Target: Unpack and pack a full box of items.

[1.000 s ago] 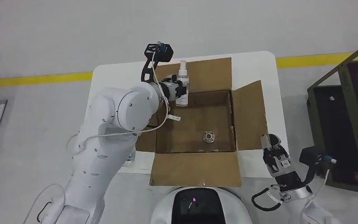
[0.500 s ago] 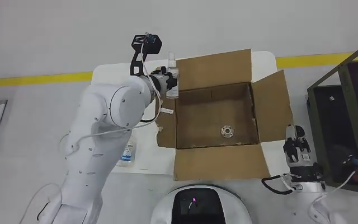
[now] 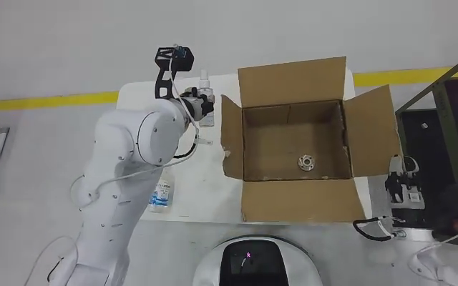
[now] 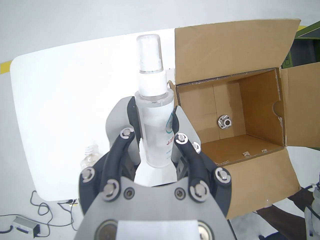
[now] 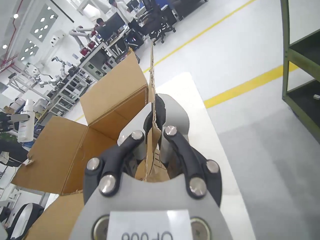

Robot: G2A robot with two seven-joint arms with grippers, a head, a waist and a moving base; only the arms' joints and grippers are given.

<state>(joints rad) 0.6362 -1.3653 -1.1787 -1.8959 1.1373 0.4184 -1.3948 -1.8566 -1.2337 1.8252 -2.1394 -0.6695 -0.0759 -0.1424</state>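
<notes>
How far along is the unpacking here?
Done: a water bottle lies on the table outside the box. In hand: the left gripper holds a spray bottle over the table beside the box, and the right gripper pinches the box's right flap. Left: a metal fitting on the box floor, then repacking.

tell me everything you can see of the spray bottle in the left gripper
The spray bottle is a slim clear plastic cylinder with a white pump collar and a frosted clear cap over the nozzle. A label with teal and red print sits on its body. The left gripper clamps its upper body between black pads, cap pointing away from the wrist. It is outside the cardboard box, near one side flap, over the white table; its base is clear of the table.
</notes>
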